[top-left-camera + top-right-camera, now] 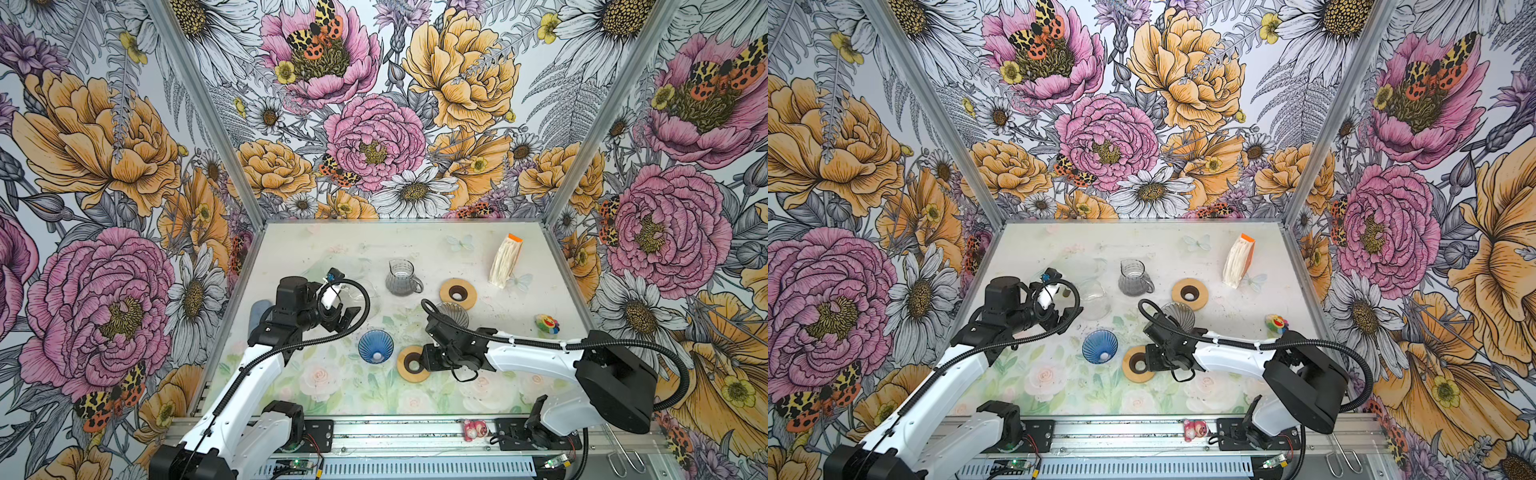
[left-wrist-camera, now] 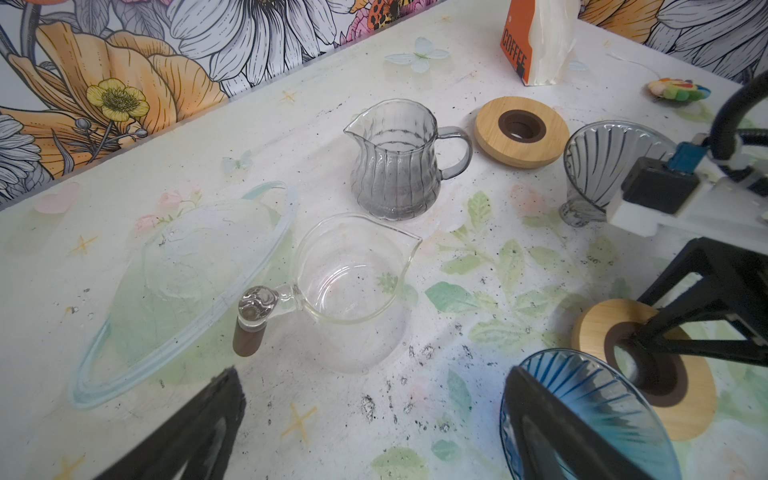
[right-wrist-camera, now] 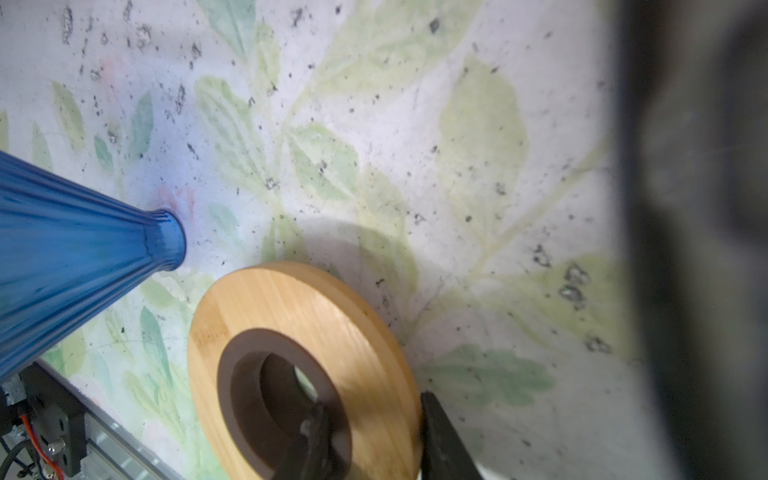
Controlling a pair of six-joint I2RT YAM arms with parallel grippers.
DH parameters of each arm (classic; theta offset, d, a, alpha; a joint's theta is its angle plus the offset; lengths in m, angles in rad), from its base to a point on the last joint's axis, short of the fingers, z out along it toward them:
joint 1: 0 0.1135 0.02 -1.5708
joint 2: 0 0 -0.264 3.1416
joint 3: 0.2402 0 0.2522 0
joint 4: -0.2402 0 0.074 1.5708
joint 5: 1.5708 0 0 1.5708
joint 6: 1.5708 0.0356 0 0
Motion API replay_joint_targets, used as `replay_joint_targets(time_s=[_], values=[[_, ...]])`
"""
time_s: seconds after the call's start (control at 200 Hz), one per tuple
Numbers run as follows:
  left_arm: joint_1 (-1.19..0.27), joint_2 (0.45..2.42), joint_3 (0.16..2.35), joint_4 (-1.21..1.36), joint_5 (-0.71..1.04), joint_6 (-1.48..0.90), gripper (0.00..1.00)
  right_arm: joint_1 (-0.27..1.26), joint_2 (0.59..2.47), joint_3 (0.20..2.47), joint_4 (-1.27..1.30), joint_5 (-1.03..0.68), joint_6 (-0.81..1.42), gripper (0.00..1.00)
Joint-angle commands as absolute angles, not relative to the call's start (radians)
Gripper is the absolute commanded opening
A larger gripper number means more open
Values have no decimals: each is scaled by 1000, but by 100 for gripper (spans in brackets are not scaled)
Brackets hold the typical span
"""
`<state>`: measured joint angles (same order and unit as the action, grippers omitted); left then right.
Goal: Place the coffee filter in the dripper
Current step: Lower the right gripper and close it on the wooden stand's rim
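Note:
The coffee filters are a white stack in an orange-backed pack (image 1: 505,259) (image 2: 540,41), standing at the back right, far from both grippers. A blue ribbed dripper (image 1: 375,346) (image 3: 70,253) stands mid-table, and a grey dripper (image 1: 454,313) stands behind my right arm. My right gripper (image 1: 419,361) (image 3: 372,405) grips a wooden ring (image 1: 409,365) (image 3: 299,357) just right of the blue dripper, one finger in its hole and one on its outer rim. My left gripper (image 1: 347,318) (image 2: 374,374) hangs open above the table beside a clear glass carafe (image 2: 349,286), holding nothing.
A grey glass pitcher (image 1: 401,277) stands at the back centre, with a second wooden ring (image 1: 458,294) to its right. A small flower toy (image 1: 546,323) lies near the right wall. A pink toy (image 1: 475,429) sits on the front rail.

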<state>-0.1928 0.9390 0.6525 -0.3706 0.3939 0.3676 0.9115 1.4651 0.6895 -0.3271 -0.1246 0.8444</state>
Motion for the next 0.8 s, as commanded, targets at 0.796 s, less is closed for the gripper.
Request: replay_joint_targets(time_s=[0.796], values=[[-190,930,700,-325,436,287,99,917,1351,713,-351,-39,744,15]])
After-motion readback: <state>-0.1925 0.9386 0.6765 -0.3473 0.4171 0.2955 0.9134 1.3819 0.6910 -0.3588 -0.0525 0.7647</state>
